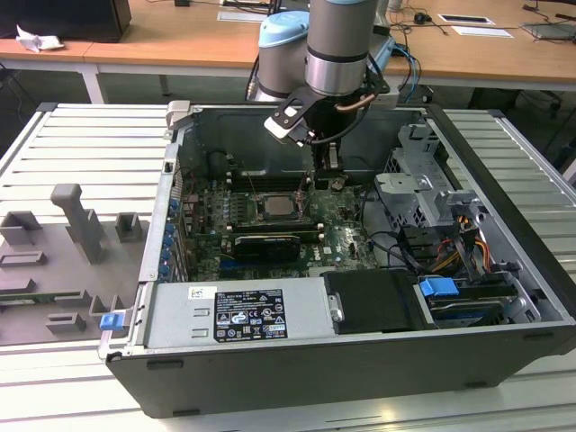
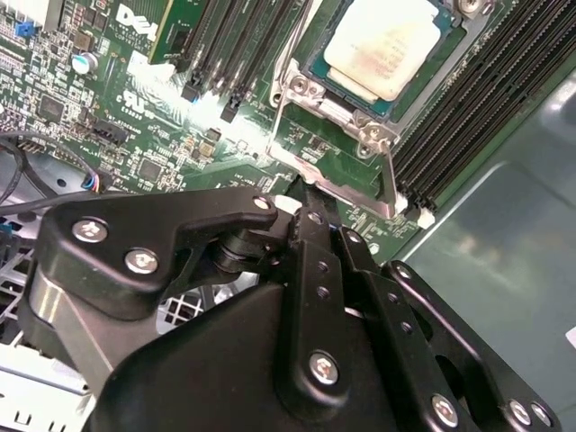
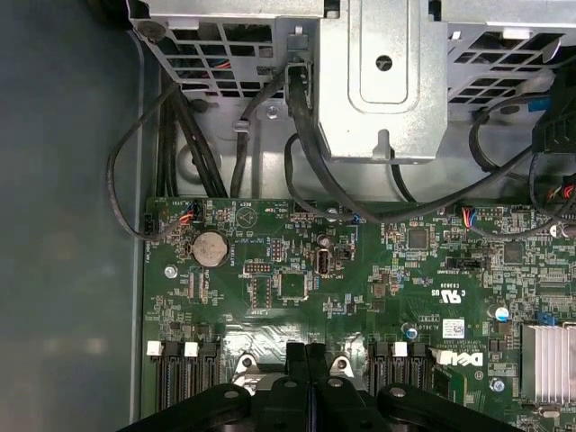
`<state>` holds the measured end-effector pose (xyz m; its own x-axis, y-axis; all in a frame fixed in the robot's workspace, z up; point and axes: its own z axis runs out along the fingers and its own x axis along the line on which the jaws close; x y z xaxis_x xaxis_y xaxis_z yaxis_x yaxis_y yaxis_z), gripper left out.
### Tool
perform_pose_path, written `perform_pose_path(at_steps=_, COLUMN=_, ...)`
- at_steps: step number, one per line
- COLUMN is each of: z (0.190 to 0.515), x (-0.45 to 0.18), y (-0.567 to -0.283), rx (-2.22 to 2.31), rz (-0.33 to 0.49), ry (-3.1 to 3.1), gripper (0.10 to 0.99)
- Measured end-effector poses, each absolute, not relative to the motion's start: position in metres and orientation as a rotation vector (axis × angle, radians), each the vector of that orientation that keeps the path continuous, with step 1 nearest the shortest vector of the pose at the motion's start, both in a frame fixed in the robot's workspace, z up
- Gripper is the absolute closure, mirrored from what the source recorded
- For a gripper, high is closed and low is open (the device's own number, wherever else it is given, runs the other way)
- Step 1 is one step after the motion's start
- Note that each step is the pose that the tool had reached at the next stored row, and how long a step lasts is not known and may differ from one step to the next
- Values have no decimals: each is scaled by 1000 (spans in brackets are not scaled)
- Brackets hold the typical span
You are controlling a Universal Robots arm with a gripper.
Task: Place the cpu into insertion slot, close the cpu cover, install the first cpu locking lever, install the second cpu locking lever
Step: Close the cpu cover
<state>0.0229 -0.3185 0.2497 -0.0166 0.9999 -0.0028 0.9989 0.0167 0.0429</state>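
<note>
The cpu (image 2: 382, 45) lies flat in the insertion slot (image 2: 317, 72) on the green motherboard, also seen in the exterior view as the cpu (image 1: 274, 208). The cpu cover (image 2: 392, 175) is swung up off the chip, its window showing the board behind. My gripper (image 2: 306, 193) is shut, and its tips are at the cover's free edge. The tips do not pinch that edge. In the first wrist view the fingers (image 3: 295, 360) press together above the board. In the exterior view the gripper (image 1: 328, 180) hangs just to the right of the socket.
Black memory slots (image 2: 468, 99) flank the socket. A metal drive cage (image 1: 418, 180) and cables (image 1: 459, 234) fill the case's right side. The power supply (image 1: 234, 310) runs along the front. Grey fixtures (image 1: 76, 225) stand on the table at the exterior view's left.
</note>
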Motion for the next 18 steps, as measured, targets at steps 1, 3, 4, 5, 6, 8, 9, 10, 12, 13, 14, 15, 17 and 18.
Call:
perform_pose_path(at_steps=1, z=250, x=22, y=-318, rx=2180, rz=45, ry=2217, gripper=980)
perform_pose_path(at_steps=3, z=250, x=21, y=-318, rx=2180, rz=45, ry=2217, gripper=980)
perform_pose_path(at_steps=4, z=250, x=20, y=-318, rx=2180, rz=45, ry=2217, gripper=980)
perform_pose_path(at_steps=5, z=250, x=19, y=-318, rx=2180, rz=44, ry=2217, gripper=980)
perform_pose_path(at_steps=6, z=250, x=18, y=-318, rx=2180, rz=45, ry=2217, gripper=980)
perform_pose_path(at_steps=8, z=250, x=17, y=-318, rx=2180, rz=45, ry=2217, gripper=980)
perform_pose_path(at_steps=9, z=250, x=16, y=-318, rx=2180, rz=44, ry=2217, gripper=980)
perform_pose_path(at_steps=10, z=250, x=14, y=-318, rx=2180, rz=45, ry=2217, gripper=980)
perform_pose_path(at_steps=12, z=250, x=12, y=-318, rx=2180, rz=45, ry=2217, gripper=980)
perform_pose_path(at_steps=13, z=250, x=12, y=-318, rx=2180, rz=45, ry=2217, gripper=980)
perform_pose_path(at_steps=14, z=250, x=11, y=-318, rx=2180, rz=45, ry=2217, gripper=980)
perform_pose_path(at_steps=15, z=250, x=10, y=-318, rx=2180, rz=45, ry=2217, gripper=980)
perform_pose_path(at_steps=17, z=250, x=9, y=-318, rx=2180, rz=45, ry=2217, gripper=980)
perform_pose_path(at_steps=18, z=250, x=8, y=-318, rx=2180, rz=45, ry=2217, gripper=980)
